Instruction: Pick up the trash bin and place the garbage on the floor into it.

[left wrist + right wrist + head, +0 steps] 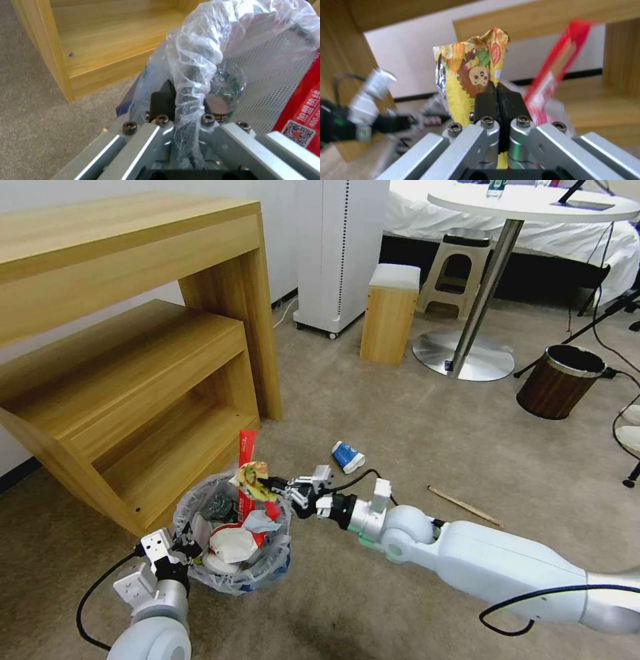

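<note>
In the lower left of the head view the left gripper (179, 551) holds the bin (230, 573) by its near rim; the left wrist view shows its fingers (162, 100) pinched on the rim with the crinkly bag (193, 75) bunched between them. Gripping the rim this way seems meant to keep the bin's mouth facing up and within reach of the other arm, just in front of the wooden shelf (167, 400).

The right gripper (277, 488) reaches in from the lower right and sits at the bin's far rim, its fingers (486, 100) closed tight on a yellow wrapper (250, 479). The right wrist view shows that wrapper (466, 72) standing up from the pinch, held by its lower edge, so it would likely drop straight in once let go. It hangs over the opening, beside a tall red wrapper (247, 460) already leaning inside.

The bin holds a crushed cup (230, 543), tissue (261, 523) and a small bottle (226, 87) against the mesh wall. On the floor (400, 407), a blue-white cup (348, 456) lies just beyond the right wrist, and a stick (465, 506) lies right of centre; both look yet to be collected.
</note>
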### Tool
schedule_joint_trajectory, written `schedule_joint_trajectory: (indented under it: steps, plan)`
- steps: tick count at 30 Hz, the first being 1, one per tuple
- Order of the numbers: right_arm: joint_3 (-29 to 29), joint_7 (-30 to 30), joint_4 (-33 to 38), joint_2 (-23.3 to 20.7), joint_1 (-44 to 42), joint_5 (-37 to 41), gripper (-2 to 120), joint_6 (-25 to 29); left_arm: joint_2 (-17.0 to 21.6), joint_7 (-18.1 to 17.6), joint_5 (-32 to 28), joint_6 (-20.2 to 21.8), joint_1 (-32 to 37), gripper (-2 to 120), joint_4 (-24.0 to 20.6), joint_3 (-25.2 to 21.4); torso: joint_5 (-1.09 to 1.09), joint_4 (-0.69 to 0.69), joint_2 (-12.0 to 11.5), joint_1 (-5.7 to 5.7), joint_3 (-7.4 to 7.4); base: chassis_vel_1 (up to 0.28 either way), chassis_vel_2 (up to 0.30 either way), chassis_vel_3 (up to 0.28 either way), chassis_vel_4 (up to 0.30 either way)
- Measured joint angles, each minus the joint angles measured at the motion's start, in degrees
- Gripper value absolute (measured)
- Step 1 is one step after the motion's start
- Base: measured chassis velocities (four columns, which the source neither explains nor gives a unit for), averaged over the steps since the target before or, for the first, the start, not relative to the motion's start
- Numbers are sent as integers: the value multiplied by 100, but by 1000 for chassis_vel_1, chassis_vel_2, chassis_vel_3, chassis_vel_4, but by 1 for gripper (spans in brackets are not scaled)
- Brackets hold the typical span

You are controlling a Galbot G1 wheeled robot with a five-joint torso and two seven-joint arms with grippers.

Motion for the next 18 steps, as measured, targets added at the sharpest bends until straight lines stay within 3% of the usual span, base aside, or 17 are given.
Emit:
schedule_joint_trajectory:
  steps: [11, 18]
  plan:
    - [-305, 405, -519, 340, 78, -206, 0, -105, 26, 1, -15, 18, 66, 1, -152, 2, 0, 0, 0, 0, 0, 0, 0, 0, 0]
    - [-342, 603, -609, 461, 118, -323, 21, -239, 5, 11, -16, 18, 47, 1, -139, 33, 0, 0, 0, 0, 0, 0, 0, 0, 0]
